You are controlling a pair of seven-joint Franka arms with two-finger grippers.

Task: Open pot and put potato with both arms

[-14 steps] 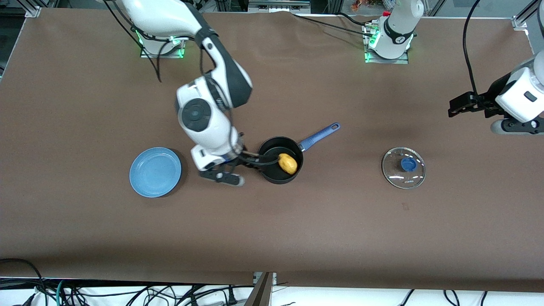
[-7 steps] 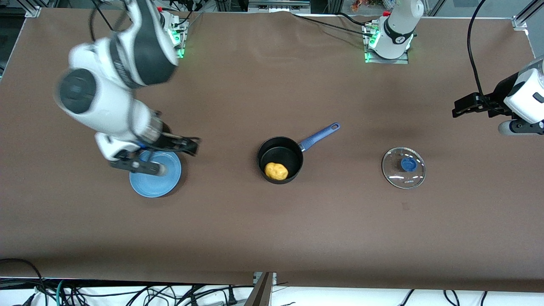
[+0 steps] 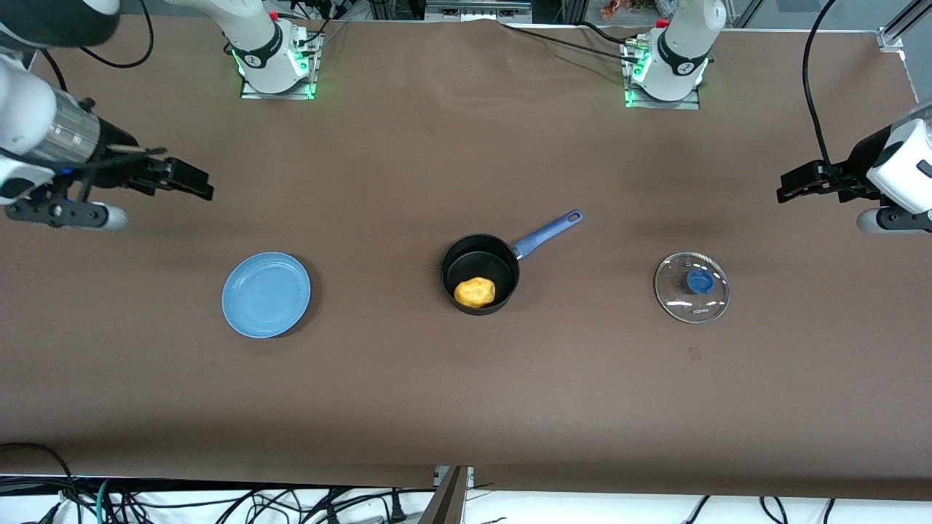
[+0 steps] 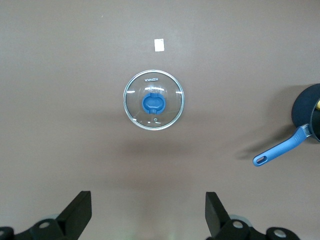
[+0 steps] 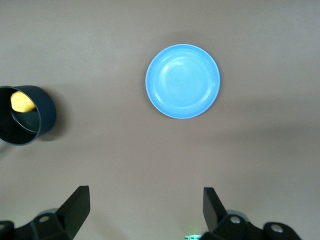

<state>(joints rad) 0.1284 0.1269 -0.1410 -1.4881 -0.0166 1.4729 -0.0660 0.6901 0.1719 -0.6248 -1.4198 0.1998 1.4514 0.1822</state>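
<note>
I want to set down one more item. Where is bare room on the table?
Bare brown cloth lies between the light-blue round plate and the black saucepan, between saucepan and glass lid, and nearer the front camera. Nowhere crowded.

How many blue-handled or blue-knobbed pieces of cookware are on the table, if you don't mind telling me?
2. The pot, potato inside, sits mid-table. The glass lid with its blue knob lies flat toward the left arm's end. None appear hidden.

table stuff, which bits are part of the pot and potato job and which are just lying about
Job: pot, open; potato inside it; glass lid off, toward the left arm's end; left gripper and right gripper, both open, empty.
Lying about: blue plate.
</note>
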